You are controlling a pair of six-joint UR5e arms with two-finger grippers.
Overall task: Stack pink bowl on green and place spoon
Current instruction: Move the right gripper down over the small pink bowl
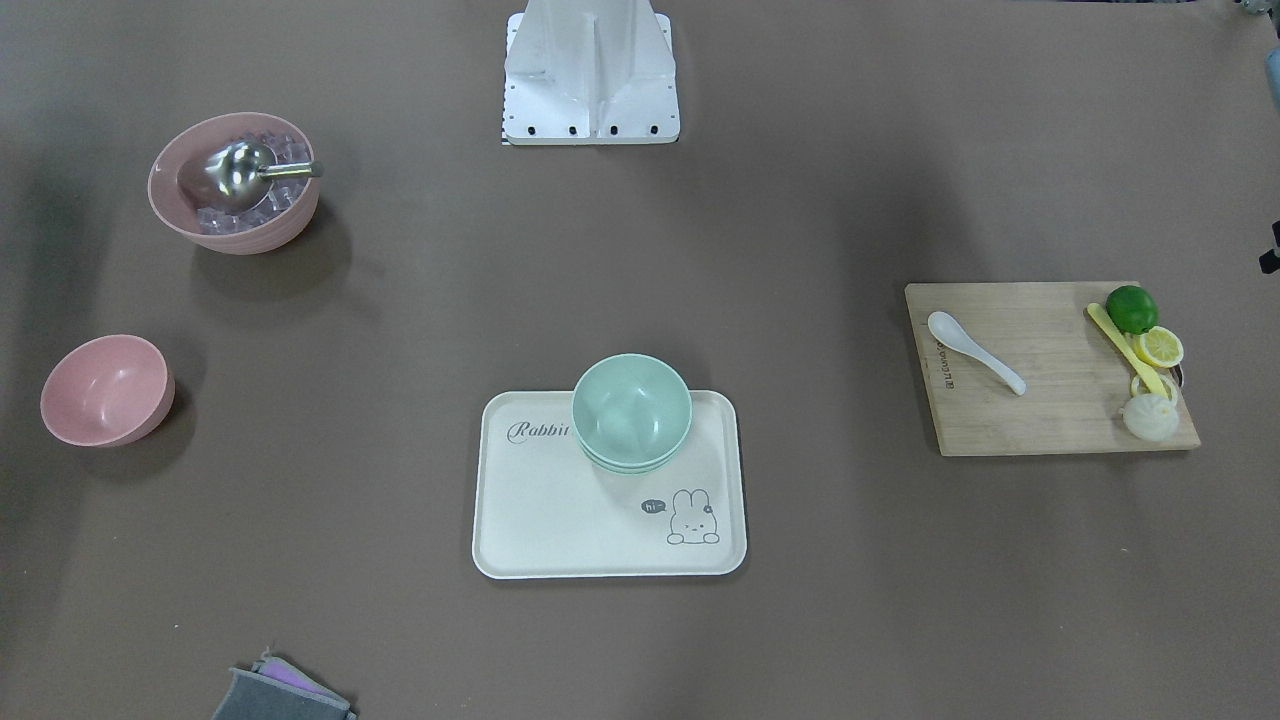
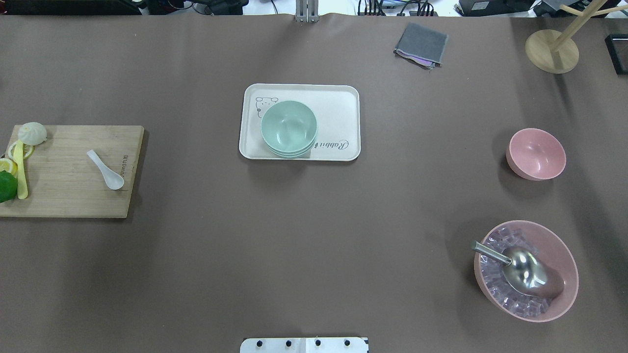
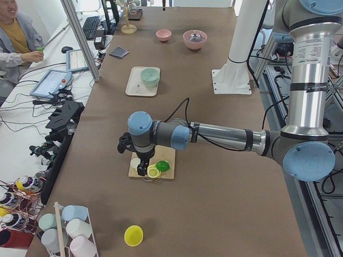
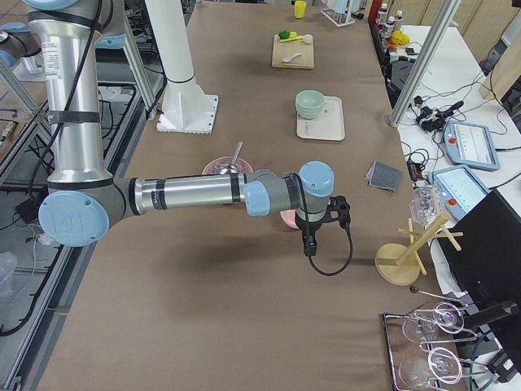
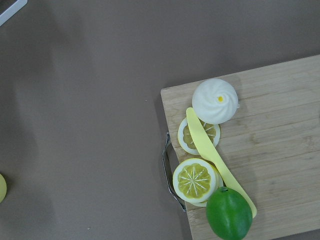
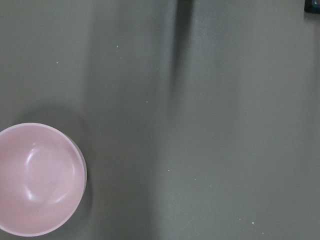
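- The pink bowl (image 1: 107, 390) is small, smooth and matte, pale rose inside and out. It stands upright and empty on the bare worktop (image 1: 400, 620), on the robot's right side and well apart from the tray.
- The green bowl (image 1: 631, 411) is mint-coloured and empty. It tops a short nest of like bowls whose rims show just beneath it.
- That nest stands on a cream tray (image 1: 560, 530) at the worktop's middle, at the tray's edge nearer the robot, by the word "Rabbit". A rabbit drawing marks a far corner.
- The spoon (image 1: 972, 350) is a white soup spoon lying flat on a wooden cutting board (image 1: 1040, 420) on the robot's left side, touching nothing else.
- At the board's outer end lie a lime (image 1: 1131, 308), a lemon half (image 1: 1160, 346), a yellow plastic knife (image 1: 1118, 340) and a white bun (image 1: 1150, 416), close together.
- A large pink bowl (image 1: 290, 225) stands nearer the robot than the small one. It holds clear ice cubes and a metal scoop (image 1: 235, 175) whose handle leans on the rim.
- A grey folded cloth (image 1: 280, 695) lies at the worktop's far edge.
- The left arm's forearm reaches level over the worktop. The left gripper (image 3: 142, 167) points down over the board's fruit end, and I cannot tell how its jaws stand.
- The right arm reaches out likewise, and the right gripper (image 4: 309, 242) hangs downward near the pink bowl. Its jaws' state cannot be told either.
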